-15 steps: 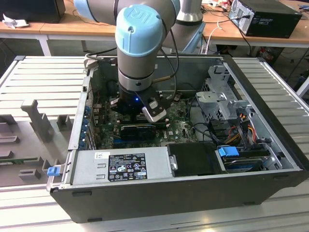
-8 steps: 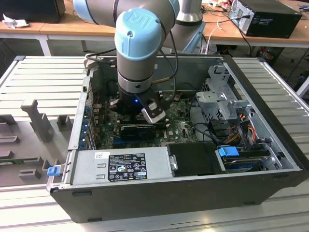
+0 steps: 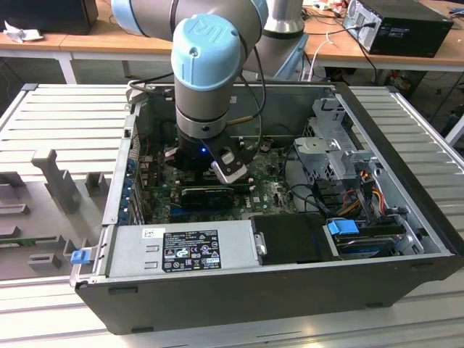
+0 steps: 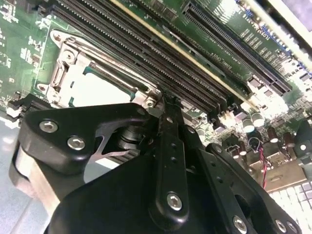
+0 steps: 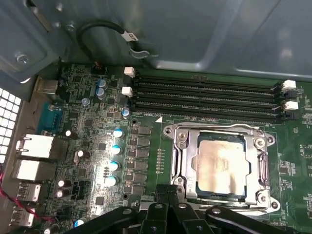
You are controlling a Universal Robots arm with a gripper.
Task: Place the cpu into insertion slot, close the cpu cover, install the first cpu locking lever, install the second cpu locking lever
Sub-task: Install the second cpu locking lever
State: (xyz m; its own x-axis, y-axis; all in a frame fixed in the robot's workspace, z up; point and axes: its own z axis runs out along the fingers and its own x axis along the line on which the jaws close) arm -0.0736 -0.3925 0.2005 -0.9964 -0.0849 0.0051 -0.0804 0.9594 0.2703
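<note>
One cpu (image 5: 220,163) already lies flat in the insertion slot (image 5: 178,161) with the thin, springy cpu cover (image 5: 258,168) closed over its edges, and we judge that frame best pushed at its rim, while our gripper (image 5: 168,192), fingers pinched together, hovers just beside it.

Grey-and-blue arm (image 3: 206,65) reaching straight down, wrist vertical, black gripper (image 4: 168,100) pointing downward, fingers pressed together

Cpu (image 5: 220,163) in insertion slot (image 5: 178,163) (under cpu cover (image 5: 259,168)), beside memory slots (image 5: 204,97).
</note>
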